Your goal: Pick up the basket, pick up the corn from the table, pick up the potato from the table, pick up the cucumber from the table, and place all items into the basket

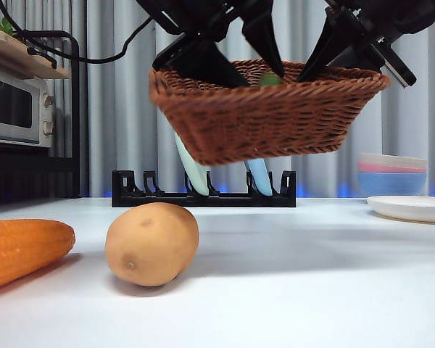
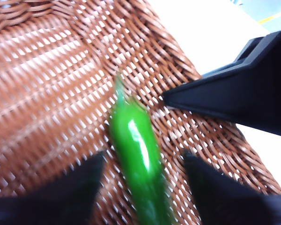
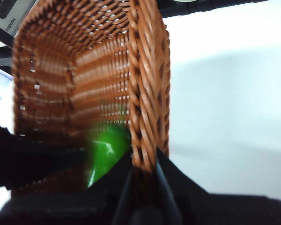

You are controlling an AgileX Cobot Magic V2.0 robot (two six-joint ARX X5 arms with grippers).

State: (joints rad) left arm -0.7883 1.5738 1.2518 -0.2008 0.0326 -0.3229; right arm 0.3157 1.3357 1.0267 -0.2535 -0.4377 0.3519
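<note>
The wicker basket [image 1: 268, 116] hangs tilted in the air above the table [image 1: 312, 290]. My right gripper [image 1: 362, 72] is shut on its right rim, which the right wrist view shows between the jaws [image 3: 143, 164]. My left gripper [image 1: 259, 78] is open over the basket's inside [image 2: 47, 70]. The green cucumber [image 2: 136, 150] lies blurred on the weave between my left gripper's [image 2: 143, 157] jaws. It also shows in the right wrist view [image 3: 107, 150], and as a green tip [image 1: 270, 78] in the front view. The potato [image 1: 152, 243] and the corn [image 1: 22, 250] lie on the table at the front left.
A black dish rack [image 1: 203, 196] stands behind, under the basket. Stacked bowls [image 1: 391, 174] and a white plate [image 1: 413, 209] sit at the right. A toaster oven [image 1: 14, 105] is on a shelf at the far left.
</note>
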